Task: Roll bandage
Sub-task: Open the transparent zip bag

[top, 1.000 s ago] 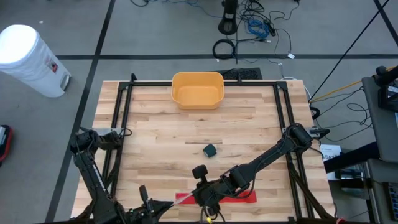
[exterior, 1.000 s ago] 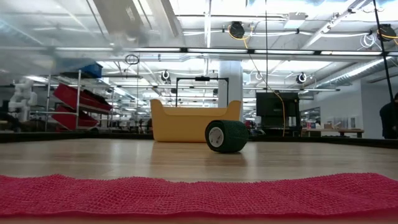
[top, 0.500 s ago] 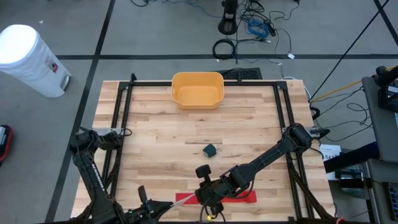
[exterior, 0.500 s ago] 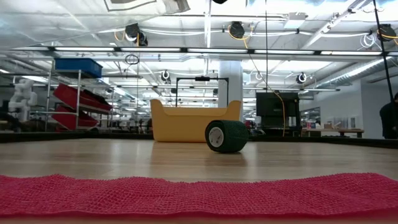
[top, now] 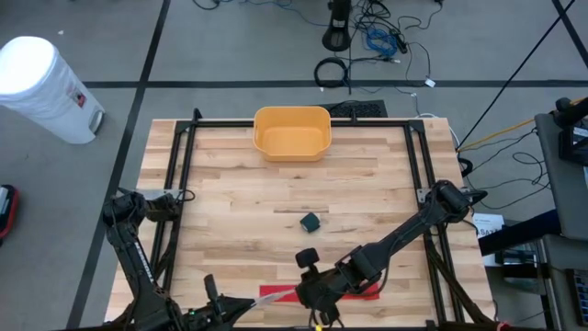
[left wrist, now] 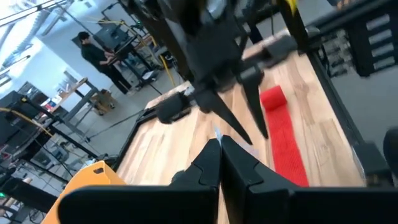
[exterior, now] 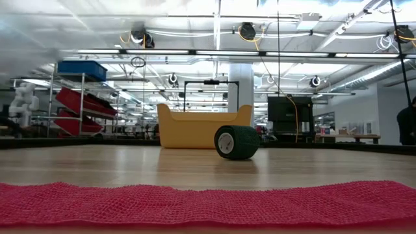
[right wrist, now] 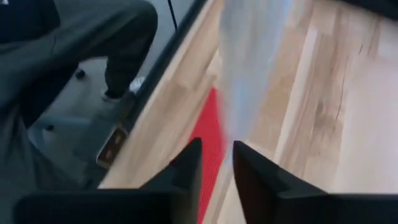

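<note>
Presently: 1 red bandage (top: pixel 354 292), flat mesh strip w/ rolled end, at table's 6 o'clock edge. 1 dark green roll (top: pixel 310 221), center. 1 yellow tub (top: pixel 291 131), 12 o'clock. Butcher-block table (top: pixel 230 198); shelving, ceiling lights behind. Left gripper (left wrist: pixel 219 147) clenched, pinching thin white strip. Right gripper (right wrist: pixel 214 149) slightly parted above strip, grasping nothing.

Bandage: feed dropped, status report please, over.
Left gripper shut, at front edge. Right gripper open, over red bandage end. Bandage lying flat. Green roll well clear.
</note>
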You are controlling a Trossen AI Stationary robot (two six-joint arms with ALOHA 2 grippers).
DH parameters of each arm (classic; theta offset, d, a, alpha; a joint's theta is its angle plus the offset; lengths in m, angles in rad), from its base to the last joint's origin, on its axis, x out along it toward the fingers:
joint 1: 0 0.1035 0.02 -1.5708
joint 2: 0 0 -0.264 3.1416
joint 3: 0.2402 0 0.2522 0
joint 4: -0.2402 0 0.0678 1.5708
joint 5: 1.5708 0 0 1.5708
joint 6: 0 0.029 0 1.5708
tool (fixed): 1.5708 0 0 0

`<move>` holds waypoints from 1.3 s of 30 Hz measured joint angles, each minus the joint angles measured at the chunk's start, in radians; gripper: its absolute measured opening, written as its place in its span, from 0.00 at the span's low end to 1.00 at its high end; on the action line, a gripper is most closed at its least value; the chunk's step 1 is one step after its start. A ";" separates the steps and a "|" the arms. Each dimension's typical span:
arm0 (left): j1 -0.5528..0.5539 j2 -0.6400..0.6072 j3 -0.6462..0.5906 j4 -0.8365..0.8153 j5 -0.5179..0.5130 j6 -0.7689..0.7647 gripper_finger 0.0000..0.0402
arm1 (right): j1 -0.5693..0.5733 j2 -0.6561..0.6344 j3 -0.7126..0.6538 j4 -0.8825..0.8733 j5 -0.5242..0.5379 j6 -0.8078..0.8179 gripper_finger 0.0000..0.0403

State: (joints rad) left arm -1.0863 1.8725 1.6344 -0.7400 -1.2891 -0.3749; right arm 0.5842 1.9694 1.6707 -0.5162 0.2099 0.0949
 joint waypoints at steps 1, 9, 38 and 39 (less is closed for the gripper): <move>0.000 0.000 0.000 -0.013 0.006 0.016 0.01 | 0.001 -0.001 0.000 0.015 0.001 -0.013 0.23; 0.002 0.000 -0.005 -0.039 0.081 0.262 0.01 | -0.003 -0.001 0.000 0.193 0.044 -0.113 0.38; 0.016 0.000 -0.007 -0.028 0.164 0.193 0.01 | -0.027 0.013 0.001 0.262 0.050 -0.178 0.25; 0.016 0.000 -0.007 -0.028 0.164 0.174 0.01 | -0.027 0.013 0.000 0.258 0.050 -0.177 0.25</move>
State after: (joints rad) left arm -1.0698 1.8725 1.6276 -0.7681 -1.1248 -0.2008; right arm 0.5571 1.9823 1.6711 -0.2583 0.2600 -0.0819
